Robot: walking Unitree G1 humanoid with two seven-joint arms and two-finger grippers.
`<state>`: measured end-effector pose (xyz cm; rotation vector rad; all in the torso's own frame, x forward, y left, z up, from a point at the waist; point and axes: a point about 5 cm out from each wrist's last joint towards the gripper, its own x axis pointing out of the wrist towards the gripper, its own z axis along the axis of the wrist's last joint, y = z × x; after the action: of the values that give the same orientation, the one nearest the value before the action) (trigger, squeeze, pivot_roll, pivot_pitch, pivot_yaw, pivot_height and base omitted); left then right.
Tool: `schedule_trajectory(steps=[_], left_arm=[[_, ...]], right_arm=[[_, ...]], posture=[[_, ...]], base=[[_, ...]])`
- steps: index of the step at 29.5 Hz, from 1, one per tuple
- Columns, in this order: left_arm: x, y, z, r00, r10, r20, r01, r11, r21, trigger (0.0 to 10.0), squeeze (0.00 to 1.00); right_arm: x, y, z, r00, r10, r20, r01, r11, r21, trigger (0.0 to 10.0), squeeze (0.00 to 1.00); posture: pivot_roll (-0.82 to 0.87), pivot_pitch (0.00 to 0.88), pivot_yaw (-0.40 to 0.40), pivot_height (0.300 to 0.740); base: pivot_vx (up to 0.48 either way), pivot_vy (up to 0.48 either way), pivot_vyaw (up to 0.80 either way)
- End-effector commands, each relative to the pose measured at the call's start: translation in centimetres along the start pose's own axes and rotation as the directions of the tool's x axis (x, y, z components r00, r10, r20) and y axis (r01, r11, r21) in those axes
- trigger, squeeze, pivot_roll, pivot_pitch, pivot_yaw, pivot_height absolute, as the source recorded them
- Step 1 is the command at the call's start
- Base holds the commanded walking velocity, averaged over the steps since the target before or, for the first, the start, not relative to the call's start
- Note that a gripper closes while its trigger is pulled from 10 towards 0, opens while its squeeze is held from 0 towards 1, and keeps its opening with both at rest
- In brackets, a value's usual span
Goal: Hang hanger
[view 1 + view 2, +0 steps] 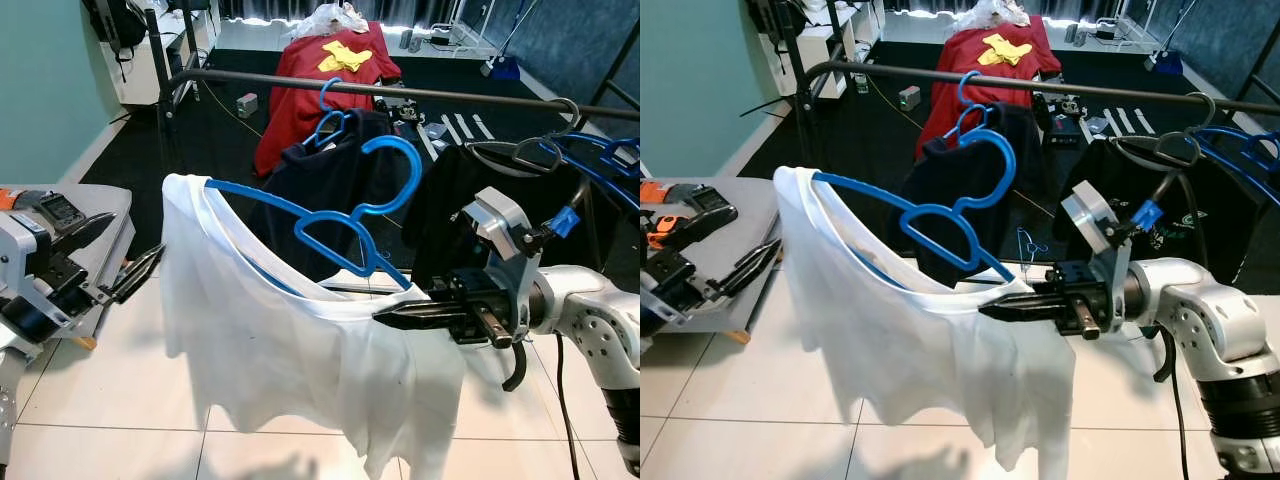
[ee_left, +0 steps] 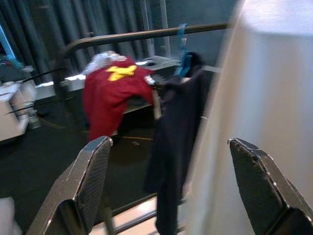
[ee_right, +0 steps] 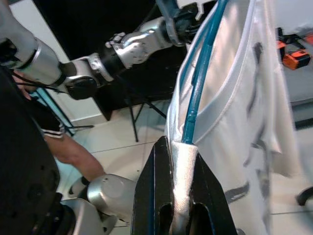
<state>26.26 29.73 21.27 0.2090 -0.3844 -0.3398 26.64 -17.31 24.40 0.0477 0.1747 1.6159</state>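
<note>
A blue plastic hanger (image 1: 352,214) carries a white T-shirt (image 1: 280,350), held tilted in the air in front of a dark clothes rail (image 1: 420,94). My right gripper (image 1: 386,316) is shut on the hanger's lower end together with the shirt's collar; the right wrist view shows white cloth and the blue bar pinched between its fingers (image 3: 159,191). The hanger's hook (image 1: 398,160) sits below the rail, apart from it. My left gripper (image 1: 122,256) stands open left of the shirt's shoulder, touching nothing.
On the rail hang a dark navy garment (image 1: 330,185) on a blue hanger and a black one (image 1: 455,205). A red cloth (image 1: 320,85) lies behind. A grey table (image 1: 740,205) with an orange tool (image 1: 665,220) stands left. A person's leg (image 3: 73,152) is nearby.
</note>
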Motion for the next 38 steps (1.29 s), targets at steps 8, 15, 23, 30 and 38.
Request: schedule_trajectory(steps=[8,15,23,30,38], left_arm=[[0.0,-0.3,-0.2,0.997,-0.075,0.032,0.078,0.993,-0.088,10.0,0.00],[0.1,0.2,0.3,0.987,-0.143,0.074,0.151,0.982,-0.115,10.0,0.00],[-0.1,2.2,1.8,0.984,-0.141,0.111,0.152,0.984,-0.093,10.0,0.00],[-2.6,-1.9,4.0,0.793,-0.560,0.241,0.609,0.742,-0.282,10.0,0.00],[-1.9,-3.7,2.9,0.795,-0.569,0.207,0.606,0.741,-0.289,10.0,0.00]], right_arm=[[0.9,1.7,1.6,0.989,0.137,0.047,-0.136,0.990,-0.024,10.0,0.00],[0.5,2.3,2.2,0.980,0.189,0.054,-0.189,0.982,-0.006,10.0,0.00],[-0.5,2.7,2.7,0.984,0.179,0.015,-0.179,0.984,-0.007,10.0,0.00],[-0.7,3.3,3.6,0.982,0.188,-0.006,-0.188,0.982,-0.033,10.0,0.00],[-0.6,3.1,4.1,0.979,0.202,-0.024,-0.203,0.978,-0.050,10.0,0.00]], posture=[[-0.14,0.075,-0.011,0.740],[-0.15,0.080,-0.008,0.740],[-0.15,0.082,-0.001,0.740],[-0.15,0.086,-0.002,0.740],[-0.14,0.097,-0.008,0.740]], base=[[0.000,0.000,0.00],[0.000,0.000,0.00],[0.000,0.000,0.00],[0.000,0.000,0.00],[0.000,0.000,0.00]])
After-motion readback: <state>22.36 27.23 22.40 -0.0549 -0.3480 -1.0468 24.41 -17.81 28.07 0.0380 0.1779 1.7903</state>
